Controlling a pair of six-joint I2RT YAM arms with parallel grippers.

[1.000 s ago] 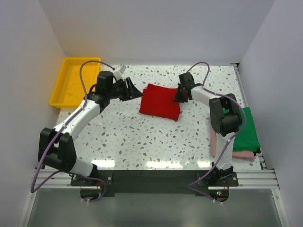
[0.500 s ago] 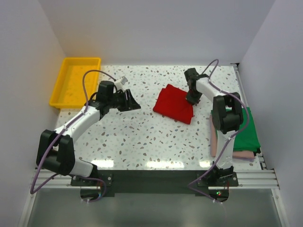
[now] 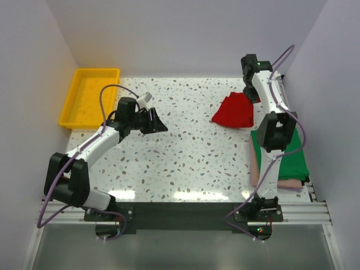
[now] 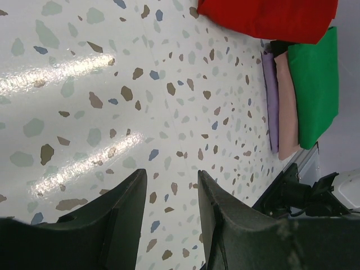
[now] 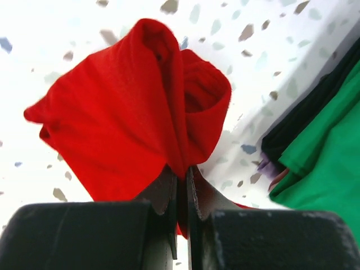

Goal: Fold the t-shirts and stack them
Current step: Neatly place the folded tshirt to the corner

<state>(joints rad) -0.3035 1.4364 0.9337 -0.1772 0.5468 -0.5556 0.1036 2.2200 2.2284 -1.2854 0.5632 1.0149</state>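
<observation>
Holding the red t-shirt (image 3: 233, 111) aloft for stacking!
Its edge is pinched in the right claw (image 5: 181, 185) near the far right corner of the table (image 3: 185, 163), beside the green-topped stack (image 3: 291, 156) on the right edge; the left claw (image 4: 169, 188) is spread and empty, giving room.

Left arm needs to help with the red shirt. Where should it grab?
Probably the free left corner of the red shirt, approached from the left, low over the table. The right gripper pinches one edge and the cloth hangs bunched from it, so that corner is the loose part nearest the open left gripper.
</observation>
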